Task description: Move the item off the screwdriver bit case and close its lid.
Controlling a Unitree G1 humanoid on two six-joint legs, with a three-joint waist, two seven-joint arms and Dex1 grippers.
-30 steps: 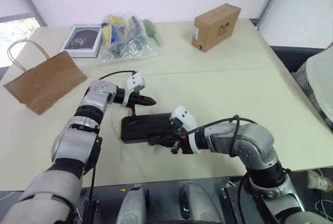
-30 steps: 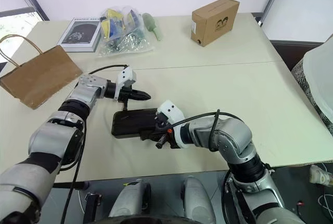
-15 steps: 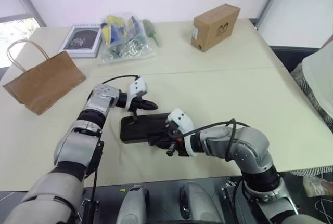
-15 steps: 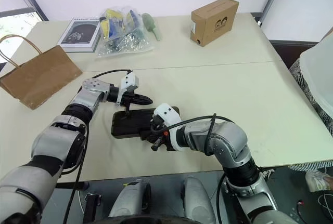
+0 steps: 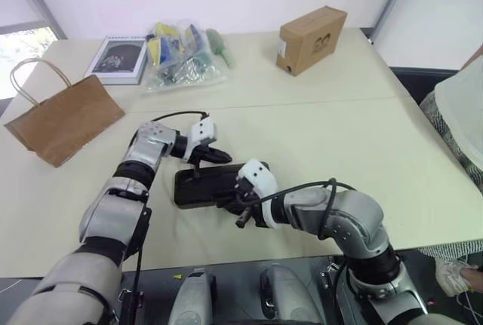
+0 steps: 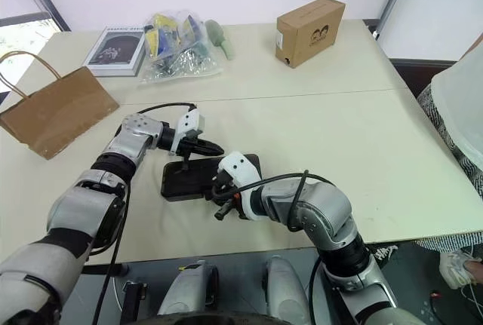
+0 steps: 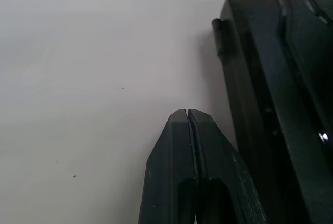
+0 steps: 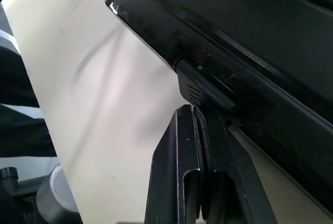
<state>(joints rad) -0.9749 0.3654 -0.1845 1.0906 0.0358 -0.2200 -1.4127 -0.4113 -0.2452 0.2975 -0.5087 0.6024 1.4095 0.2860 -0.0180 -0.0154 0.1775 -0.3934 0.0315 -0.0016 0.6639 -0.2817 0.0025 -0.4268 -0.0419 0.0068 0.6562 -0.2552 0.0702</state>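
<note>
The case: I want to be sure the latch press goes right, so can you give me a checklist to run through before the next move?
1. Bag off the case: ok, it lies apart at the table's left.
2. Lid down over the tray: ok, though fully latched cannot tell.
3. Right gripper at the latch tab: ok, tips right beneath it.
4. Right gripper shut: ok.
5. Left gripper shut, beside the case's far edge: ok; touching it, cannot tell.
6. Cable clear of the lid: cannot tell.

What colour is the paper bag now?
Plain kraft brown, the flat paper bag with loop handles, clearest in left eye view.
</note>
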